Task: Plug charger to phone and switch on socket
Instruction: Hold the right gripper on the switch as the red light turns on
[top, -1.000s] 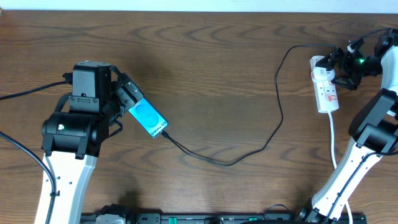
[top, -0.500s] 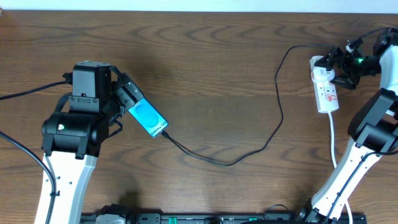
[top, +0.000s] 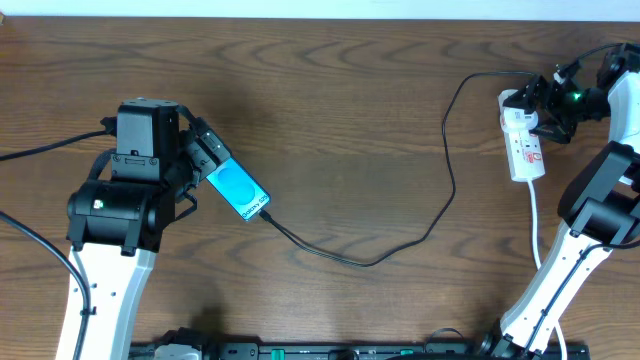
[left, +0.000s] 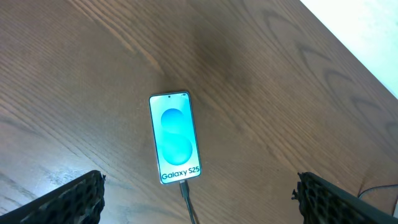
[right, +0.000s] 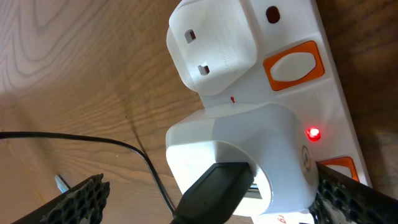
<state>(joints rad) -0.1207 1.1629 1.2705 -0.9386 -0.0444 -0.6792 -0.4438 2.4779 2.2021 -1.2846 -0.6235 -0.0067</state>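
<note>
The phone (top: 240, 192) lies on the table with its cyan screen lit, reading "Galaxy S25" in the left wrist view (left: 175, 137). The black charger cable (top: 400, 250) is plugged into its lower end (left: 185, 190) and runs right to the socket (top: 524, 150). My left gripper (top: 205, 160) is open, just behind the phone, its fingers wide apart (left: 199, 202). My right gripper (top: 545, 105) is open over the socket's far end. In the right wrist view its fingers (right: 211, 199) straddle a white adapter (right: 261, 137) holding the cable's black plug (right: 214, 190). A red light (right: 313, 132) glows beside it.
An empty white outlet (right: 211, 46) sits in the strip beside an orange switch (right: 292, 65). The strip's white cord (top: 535, 225) runs toward the front past the right arm's base. The table's far edge (top: 320, 15) meets a white wall.
The right gripper has shifted very slightly over the socket's far end. The phone, cable and left arm have not moved.
</note>
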